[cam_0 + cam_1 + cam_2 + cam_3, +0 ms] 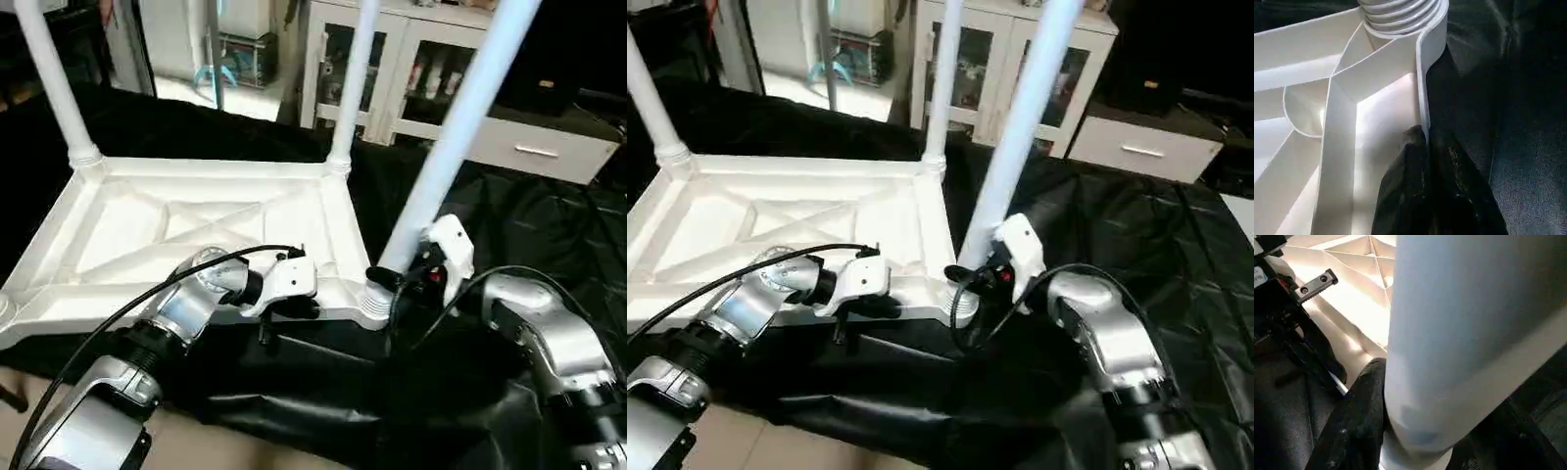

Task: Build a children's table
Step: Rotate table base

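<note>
The white tabletop (196, 225) lies upside down on the black cloth, its X ribs facing up. Two white legs stand in its far sockets, one at the left (54, 83) and one at the right (353, 78). A third leg (460, 127) rises tilted from the near right socket (375, 305). My right gripper (397, 279) is shut on this leg just above its ribbed end, with a finger (1356, 421) pressed against the tube (1464, 333). Just left of that socket, my left gripper (294, 308) is shut on the tabletop's near rim (1422, 98).
The black cloth (529, 225) covers the work surface and hangs wrinkled over its near edge. A white cabinet with glass doors (392, 59) and a white drawer unit (539, 147) stand behind. Tan floor shows at the bottom left.
</note>
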